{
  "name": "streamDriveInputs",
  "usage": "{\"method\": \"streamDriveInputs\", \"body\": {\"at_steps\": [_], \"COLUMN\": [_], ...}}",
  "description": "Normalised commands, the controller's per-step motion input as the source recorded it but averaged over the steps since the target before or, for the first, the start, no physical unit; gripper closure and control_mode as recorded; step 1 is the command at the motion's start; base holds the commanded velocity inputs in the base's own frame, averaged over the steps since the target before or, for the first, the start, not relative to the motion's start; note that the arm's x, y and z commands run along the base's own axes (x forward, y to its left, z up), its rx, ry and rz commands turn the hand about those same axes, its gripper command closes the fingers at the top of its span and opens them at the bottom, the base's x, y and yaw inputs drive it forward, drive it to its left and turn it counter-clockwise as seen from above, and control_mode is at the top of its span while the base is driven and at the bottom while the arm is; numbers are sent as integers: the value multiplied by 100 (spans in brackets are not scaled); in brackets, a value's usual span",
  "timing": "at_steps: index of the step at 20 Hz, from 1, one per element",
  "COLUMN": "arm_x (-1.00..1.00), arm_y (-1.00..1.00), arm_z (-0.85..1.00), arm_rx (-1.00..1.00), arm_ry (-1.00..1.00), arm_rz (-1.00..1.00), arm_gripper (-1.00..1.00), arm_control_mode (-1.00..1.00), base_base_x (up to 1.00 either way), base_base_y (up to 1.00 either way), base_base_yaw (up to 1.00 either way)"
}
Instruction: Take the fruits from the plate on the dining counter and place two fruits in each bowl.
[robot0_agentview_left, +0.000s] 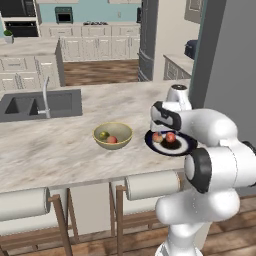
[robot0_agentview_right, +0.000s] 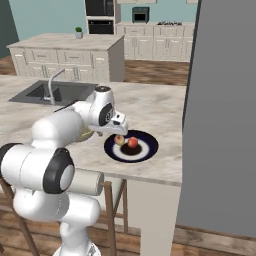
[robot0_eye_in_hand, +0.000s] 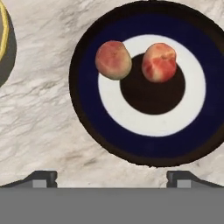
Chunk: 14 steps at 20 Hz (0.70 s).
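The navy plate (robot0_eye_in_hand: 87, 118) with a pale ring lies on the dining counter (robot0_agentview_left: 60, 150) and carries two reddish-orange fruits (robot0_eye_in_hand: 113, 60) (robot0_eye_in_hand: 159, 62) side by side near its middle. My gripper (robot0_eye_in_hand: 111, 178) hovers above the plate's near edge, open, with nothing between its fingers. It hangs over the plate (robot0_agentview_left: 185, 149) in the left base view too, at the end of the bent white arm (robot0_agentview_right: 120, 129). Left of the plate stands the tan-yellow bowl (robot0_agentview_left: 100, 143), which holds a green fruit (robot0_agentview_left: 103, 135) and a reddish fruit (robot0_agentview_left: 112, 140).
A sink (robot0_agentview_left: 30, 105) with a faucet (robot0_agentview_left: 46, 97) is set into the counter at the far left. Stool backs (robot0_agentview_left: 150, 185) stand under the counter's near edge. A tall grey wall (robot0_agentview_right: 220, 125) rises just right of the plate.
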Motion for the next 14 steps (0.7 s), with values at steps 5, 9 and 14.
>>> {"method": "streamDriveInputs", "body": {"at_steps": [5,9,14], "arm_x": [76,32,32], "arm_y": [-58,-89,-37], "arm_z": [-8,-1,-17], "arm_rx": [0,10,7], "arm_ry": [24,9,5], "arm_rz": [0,0,1], "arm_gripper": [-100,-100,-100], "arm_control_mode": [-100,-100,-100], "base_base_x": [0,0,0], "base_base_y": [0,0,0], "base_base_yaw": [0,0,0]}}
